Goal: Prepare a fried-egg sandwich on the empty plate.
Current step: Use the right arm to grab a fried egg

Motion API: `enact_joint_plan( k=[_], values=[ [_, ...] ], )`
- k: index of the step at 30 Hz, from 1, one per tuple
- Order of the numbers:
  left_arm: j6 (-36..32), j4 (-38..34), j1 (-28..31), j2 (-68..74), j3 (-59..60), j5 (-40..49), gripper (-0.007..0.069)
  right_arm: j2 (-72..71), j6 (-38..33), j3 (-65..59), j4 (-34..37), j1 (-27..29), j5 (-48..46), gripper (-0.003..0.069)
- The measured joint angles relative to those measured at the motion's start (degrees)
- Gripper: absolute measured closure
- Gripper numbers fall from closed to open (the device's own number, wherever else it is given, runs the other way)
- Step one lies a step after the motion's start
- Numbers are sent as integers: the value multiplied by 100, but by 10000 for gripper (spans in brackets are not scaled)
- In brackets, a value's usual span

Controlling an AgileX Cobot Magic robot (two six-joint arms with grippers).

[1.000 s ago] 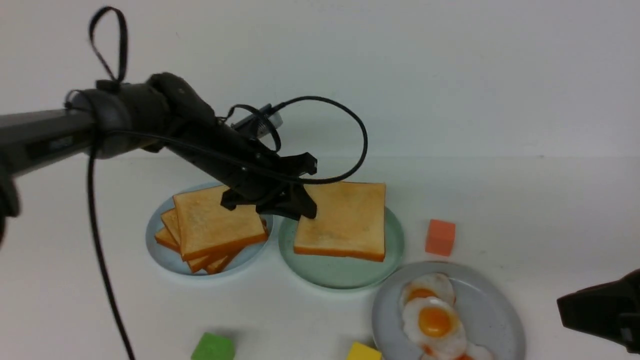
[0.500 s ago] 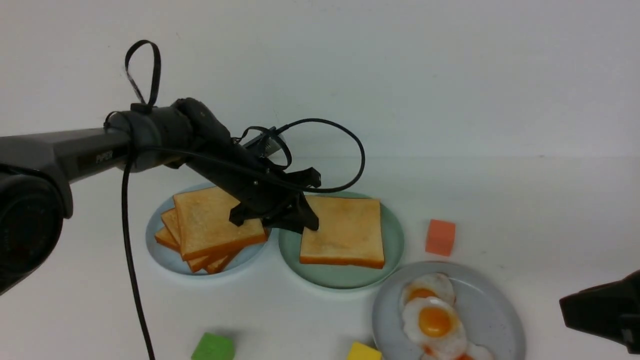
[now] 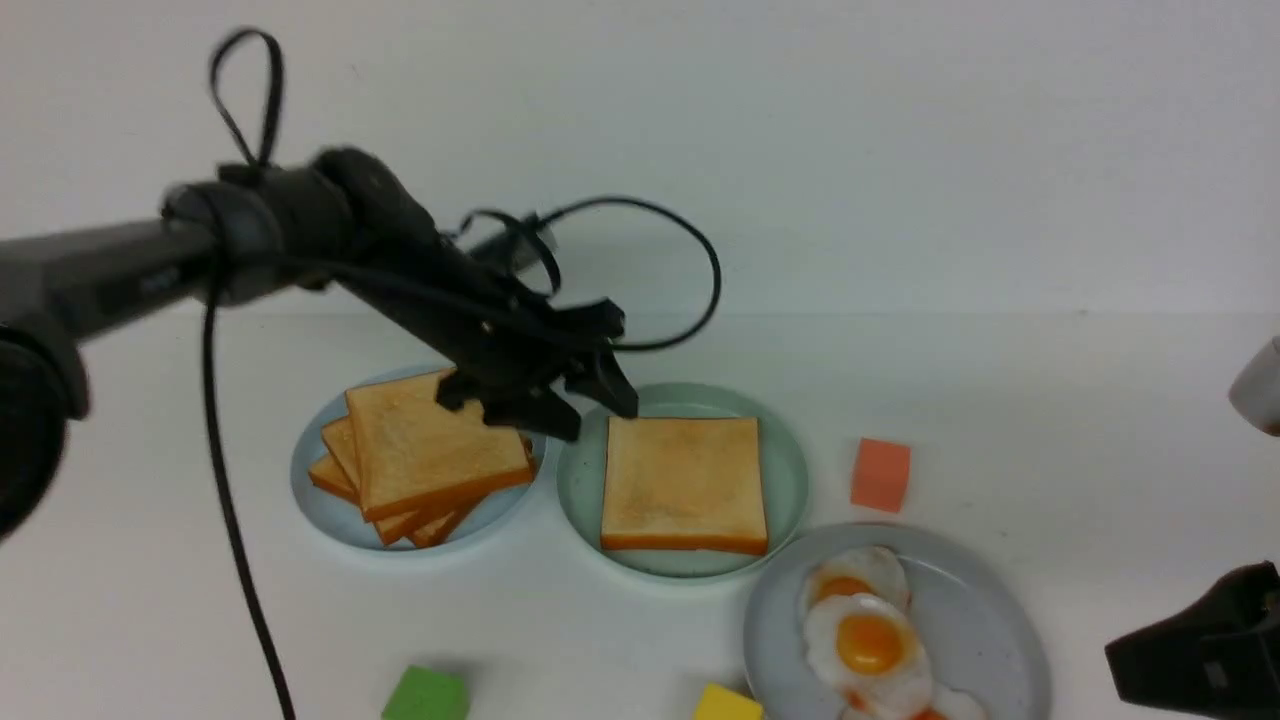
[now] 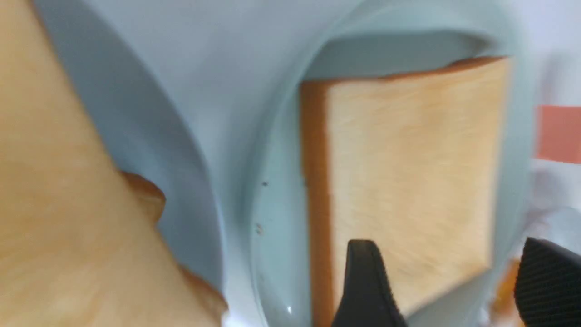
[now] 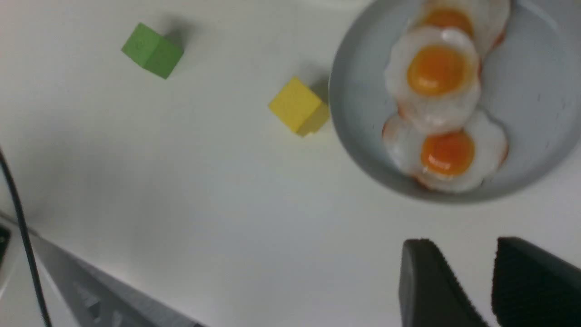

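Toast slices (image 3: 430, 455) lay in a skewed pile on the pale blue plate (image 3: 310, 500) at the left of the white table (image 3: 1000, 420). The left arm reached in from the left above that pile. The left gripper (image 3: 598, 420) hung over the gap between the blue plate and the mint-green plate (image 3: 580, 500). Its jaws were spread wide and gripped nothing. In the left wrist view the two dark fingers (image 4: 367, 281) stood apart over the near side of the slice, clear of it.

The mint-green plate sat just beside the blue one, at mid-table. A single toast slice (image 3: 685, 480) lay flat on it, with no egg on top. Toward the front edge were a green cube (image 3: 425, 693) and, further right, a yellow cube (image 3: 727, 704) close to the grey plate (image 3: 1000, 620). An orange cube (image 3: 880, 475) stood right of the mint-green plate, apart from it. The grey plate held overlapping fried eggs (image 3: 870, 640).

The right gripper (image 5: 474, 259) hovered at the far right. Its jaws stood partly apart with bare table showing between them.
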State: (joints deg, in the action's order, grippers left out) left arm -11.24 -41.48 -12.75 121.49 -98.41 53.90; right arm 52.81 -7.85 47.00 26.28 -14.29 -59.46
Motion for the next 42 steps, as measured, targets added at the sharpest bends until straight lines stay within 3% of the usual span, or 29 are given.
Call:
enact_joint_plan(
  k=[6, 10, 14, 21, 23, 29, 32, 37, 42],
  values=[
    [-532, 616, 103, -1165, -263, 1006, 197, 791, 460, 345, -213, 0, -228, 408],
    [-871, 593, -133, -2040, -11, 1384, 282, 1413, 474, 364, -200, 0, 138, 396],
    [-1009, 687, -690, -3016, 952, 1250, 440, 1988, 382, 364, -155, 0, 414, 386],
    [-820, 1277, -1741, -4084, 2646, 336, 602, 2356, 15, 366, -54, 46, 931, 357],
    [-690, 1462, -1910, -4208, 2842, 181, 613, 2426, -64, 371, 13, 116, 983, 352],
    [-61, 2097, -2152, -4554, 3346, -96, 622, 2827, -1203, 373, 871, 846, 1012, 340],
    [109, 2286, -2152, -4863, 3602, -320, 620, 3006, -2101, 373, 1634, 1274, 1012, 340],
    [-64, 2120, -2152, -5280, 3938, -754, 618, 3083, -3069, 373, 2272, 1363, 815, 340],
    [-516, 1721, -2157, -5378, 4051, -851, 617, 3095, -3331, 373, 2418, 1363, 650, 340]
  ],
)
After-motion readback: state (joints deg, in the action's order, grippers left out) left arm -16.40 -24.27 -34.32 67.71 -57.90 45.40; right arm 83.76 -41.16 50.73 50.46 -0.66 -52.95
